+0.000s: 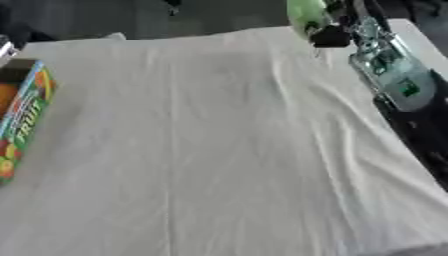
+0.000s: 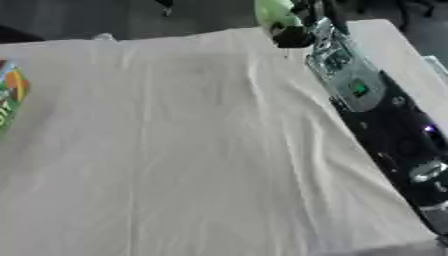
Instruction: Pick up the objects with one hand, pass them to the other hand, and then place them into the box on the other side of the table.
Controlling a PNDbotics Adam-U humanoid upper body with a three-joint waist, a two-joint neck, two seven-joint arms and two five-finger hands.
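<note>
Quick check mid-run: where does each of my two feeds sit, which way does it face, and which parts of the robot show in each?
Left eye view: in the head, looking down at the white cloth; the fruit box at left, right arm along the right edge.
Right eye view: beside it, same aim; more right arm, only a box sliver.
Both share the right hand on a green object at the far edge.

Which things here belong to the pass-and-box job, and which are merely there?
Job:
- green object, at the far edge
- right hand, curled on the green object
- fruit box, left edge

Merely there:
- white cloth over the table
</note>
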